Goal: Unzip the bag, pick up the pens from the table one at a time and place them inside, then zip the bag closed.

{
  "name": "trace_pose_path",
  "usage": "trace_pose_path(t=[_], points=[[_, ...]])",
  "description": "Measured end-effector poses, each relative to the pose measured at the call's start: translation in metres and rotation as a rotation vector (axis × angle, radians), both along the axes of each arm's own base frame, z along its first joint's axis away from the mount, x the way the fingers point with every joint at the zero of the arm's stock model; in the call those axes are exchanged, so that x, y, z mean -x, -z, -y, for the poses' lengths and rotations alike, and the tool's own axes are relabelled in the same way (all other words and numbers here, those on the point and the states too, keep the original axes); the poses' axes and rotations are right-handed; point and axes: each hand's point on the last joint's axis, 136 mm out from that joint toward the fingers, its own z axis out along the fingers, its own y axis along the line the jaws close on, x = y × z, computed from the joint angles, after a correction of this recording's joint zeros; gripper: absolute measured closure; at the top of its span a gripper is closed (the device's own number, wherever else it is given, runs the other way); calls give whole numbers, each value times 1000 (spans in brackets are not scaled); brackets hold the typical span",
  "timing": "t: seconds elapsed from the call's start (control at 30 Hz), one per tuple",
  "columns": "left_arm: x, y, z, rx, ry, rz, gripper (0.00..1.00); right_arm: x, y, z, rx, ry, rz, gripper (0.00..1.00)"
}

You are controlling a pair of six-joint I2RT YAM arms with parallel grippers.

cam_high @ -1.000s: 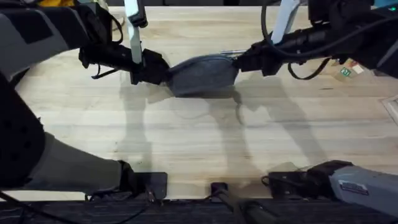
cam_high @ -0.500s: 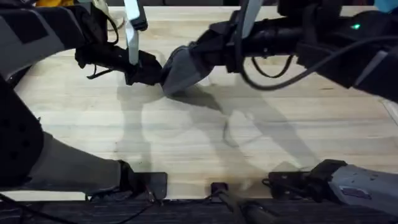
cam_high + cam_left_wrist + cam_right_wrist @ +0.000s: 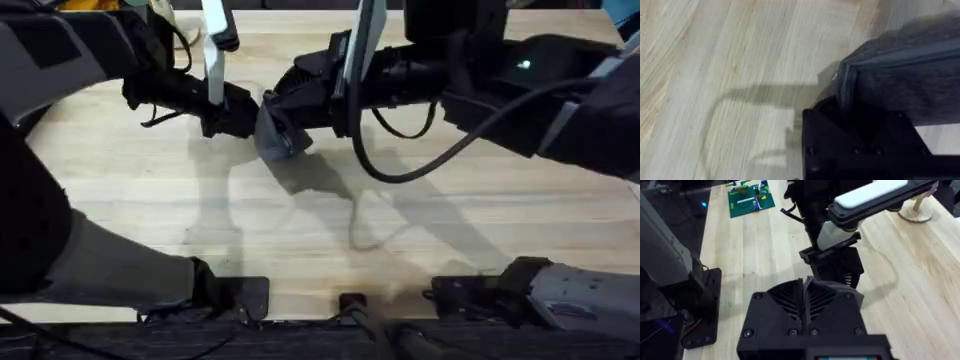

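1. Table (image 3: 330, 250) — pale plank top, bare across its near half in the overhead view; arm shadows fall on it.

2. Bag (image 3: 275, 130) — grey fabric pouch at mid-depth on the table, left of centre, pinched between the 2 grippers and bunched short, not lying flat. The left wrist view shows its seamed end (image 3: 900, 75) standing just above the wood.

3. Left gripper (image 3: 240, 115) — reaches in from the left and is clamped on the bag's left end; in its own wrist view the fabric edge runs down between the black fingers.

4. Right gripper (image 3: 285, 105) — reaches across the middle to the bag's upper side, close beside the left one. In its wrist view its fingers (image 3: 804, 297) are pressed together; whether they pinch the zipper pull cannot be made out.

5. Step, as judged — a zipper stroke, either opening or closing; the slider and teeth are hidden under the right arm, so which one is unclear. Next move calls for the left grip to hold the end firm while the right opens and lets go.

6. Pens — none can be picked out; the arms cover the far table.
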Motion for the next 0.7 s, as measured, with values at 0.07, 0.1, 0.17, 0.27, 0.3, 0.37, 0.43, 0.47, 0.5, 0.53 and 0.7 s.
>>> trace_pose_path(t=[0.07, 0.1, 0.17, 0.27, 0.3, 0.37, 0.43, 0.47, 0.5, 0.53, 0.7], points=[[0, 0, 0, 1, 0, -1, 959, -1, 0, 1, -2, 1, 0, 970], [0, 0, 0, 1, 0, 0, 959, -2, 0, 2, -2, 6, -2, 970], [0, 0, 0, 1, 0, 0, 959, -6, -1, 4, -4, 15, -2, 970], [0, 0, 0, 2, 0, 0, 959, -13, -1, 10, -5, 37, -2, 971], [0, 0, 0, 2, 0, -1, 959, -16, -2, 13, -6, 47, -3, 948], [0, -1, 1, 6, 0, -1, 959, -24, -7, 20, -21, 72, 14, 683], [1, -3, 3, 26, 3, -3, 959, -31, -17, 28, -39, 98, 40, 417], [4, -5, 7, 49, 6, -15, 959, -34, -23, 34, -47, 113, 53, 274], [8, -8, 12, 75, 12, -32, 959, -37, -29, 39, -56, 128, 66, 129], [12, -10, 18, 92, 25, -47, 959, -39, -35, 45, -64, 143, 80, 37], [12, -11, 23, 96, 41, -37, 959, -52, -56, 69, -97, 217, 112, 4]])
